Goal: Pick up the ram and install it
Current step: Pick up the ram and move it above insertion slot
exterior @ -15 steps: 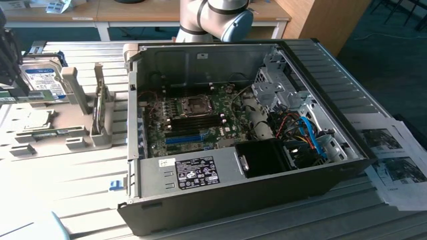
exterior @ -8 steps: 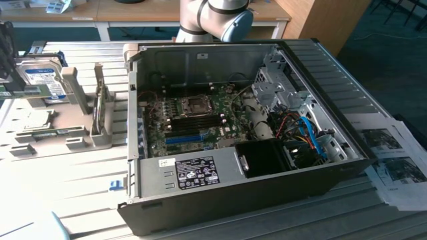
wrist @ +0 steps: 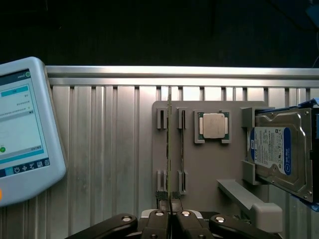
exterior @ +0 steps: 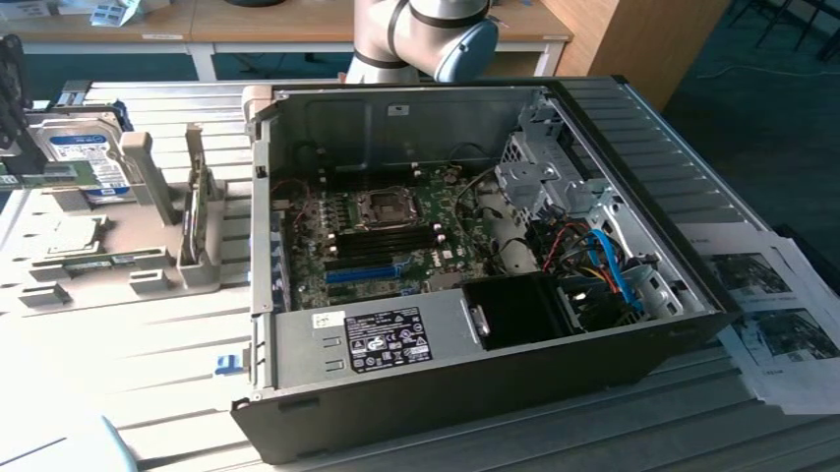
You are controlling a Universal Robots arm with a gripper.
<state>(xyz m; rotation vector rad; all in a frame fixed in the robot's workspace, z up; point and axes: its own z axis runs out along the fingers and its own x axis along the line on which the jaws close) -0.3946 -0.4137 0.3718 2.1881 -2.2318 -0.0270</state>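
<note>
The open computer case (exterior: 434,403) takes the middle and right of the exterior view, motherboard (exterior: 381,231) facing up. On the exterior view's left, beside the case, the ribbed metal table (wrist: 99,149) carries a touchscreen tablet (wrist: 25,129) and the gray fixture (wrist: 209,169). On that fixture a hard drive (wrist: 281,149) leans in its bracket, a square processor (wrist: 213,124) sits in its pocket, and a second stick (wrist: 182,149) stands on edge in its pair of slotted holders.

The ram (wrist: 169,139) is in my gripper (wrist: 170,201). My jaws are pressed together on its two flat faces, pinching it by one long edge. It hangs well above the fixture, clear of the holders, and roughly lines up with the empty pair of slots.

I see it edge-on, as one thin line running straight out from between my jaws. Its long axis looks level to me, parallel to the second stick and to the table's ribs, with the free long edge pointing down.

This is the carry, as I judge it. The board is thin and stiff, so it should not flex, but it could pivot between my pads. A firm, unchanging squeeze suits it, with the stick plumb, travel smooth and free of jerks, and a path high enough to pass the case's near wall with room to spare.
</note>
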